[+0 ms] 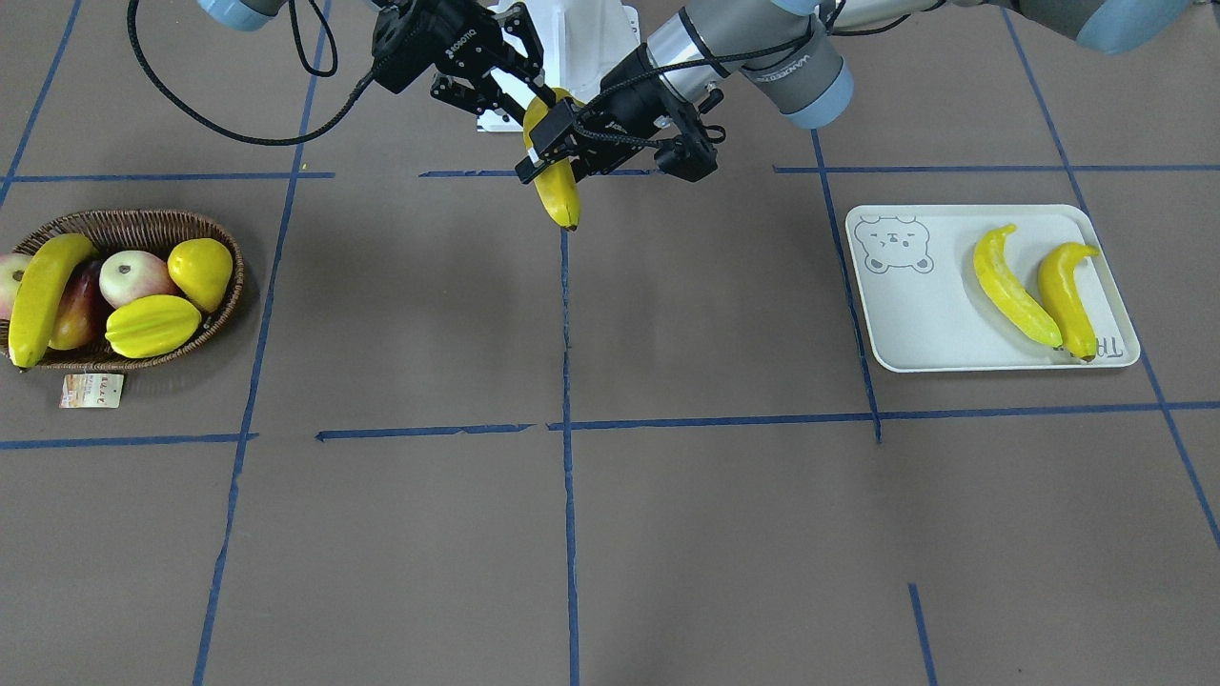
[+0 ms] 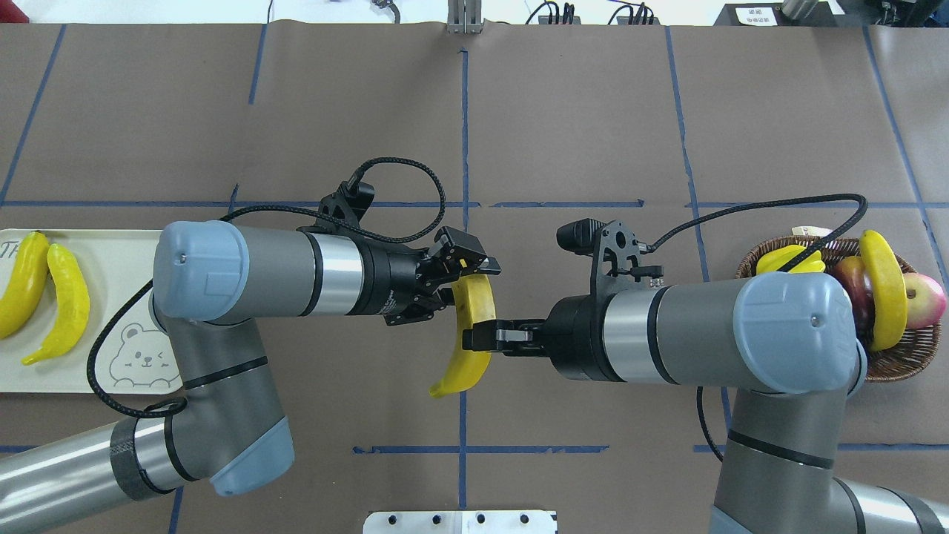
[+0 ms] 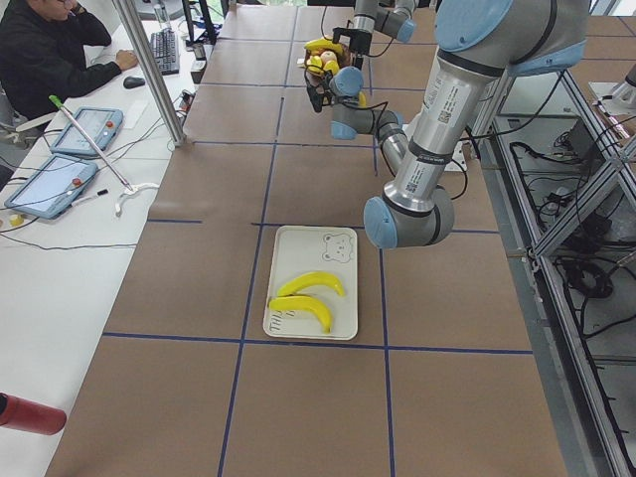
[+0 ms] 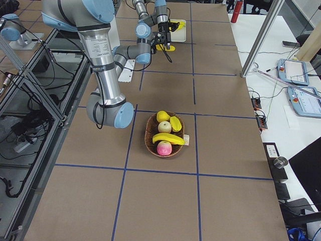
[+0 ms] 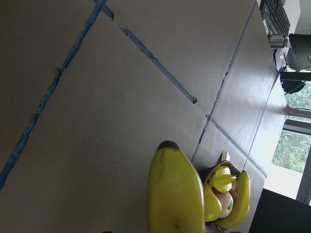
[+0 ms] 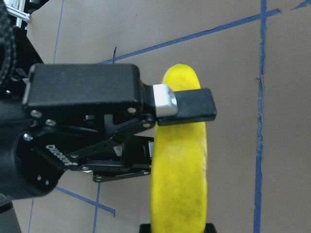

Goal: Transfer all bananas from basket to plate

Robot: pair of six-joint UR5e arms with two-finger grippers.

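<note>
One banana (image 2: 471,334) hangs in mid-air over the table's middle, with both grippers at it. My left gripper (image 2: 465,276) is closing around its lower part, one finger pad (image 6: 187,104) lying across it. My right gripper (image 2: 480,337) is shut on its upper end from the other side. A second banana (image 1: 43,295) lies in the wicker basket (image 1: 143,224) on my right. Two more bananas (image 1: 1012,286) (image 1: 1067,297) lie side by side on the white plate (image 1: 915,314) on my left.
The basket also holds a starfruit (image 1: 152,326), a yellow pear-shaped fruit (image 1: 202,272) and an apple (image 1: 133,274); its paper tag (image 1: 92,390) lies beside it. A person (image 3: 50,60) sits at a desk beyond the table's long edge.
</note>
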